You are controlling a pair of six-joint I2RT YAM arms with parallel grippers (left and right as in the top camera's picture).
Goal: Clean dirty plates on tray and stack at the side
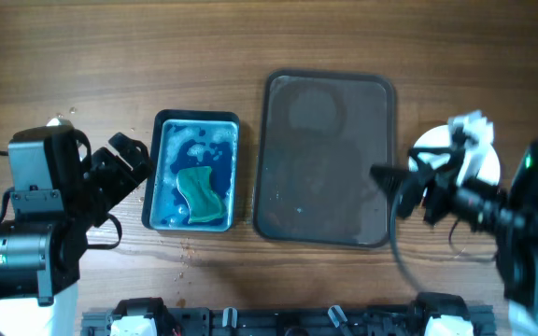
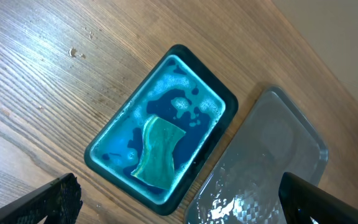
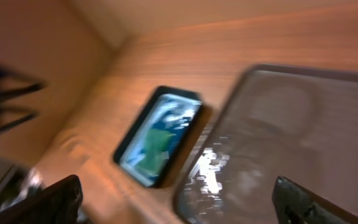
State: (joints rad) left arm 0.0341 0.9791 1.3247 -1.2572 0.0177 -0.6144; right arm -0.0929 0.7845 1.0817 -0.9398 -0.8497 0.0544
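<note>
Overhead view, read from 9 o'clock to 3 o'clock. At 9 o'clock: left gripper [image 1: 134, 155], fingers spread wide, nothing between them. Just at its 3 o'clock: blue basin [image 1: 197, 115], with green sponge [image 1: 202, 194] lying in foamy water. At the centre: tray [image 1: 325, 187], wet and bare, no plate on it; long axis from 12 to 6 o'clock, short sides toward the far and near table edges. Over its 3 o'clock rim: right gripper [image 1: 387, 189], also wide open and empty, as its blurred wrist view agrees. At 3 o'clock of the tray, just beside the rim: plates [image 1: 426, 143], white, lying flat, partly hidden under the arm; not possible to count. Over them, at 12 o'clock: white part of the right gripper's wrist. Judging from this, seems finished or nearly so: nothing left on the tray to wash.
</note>
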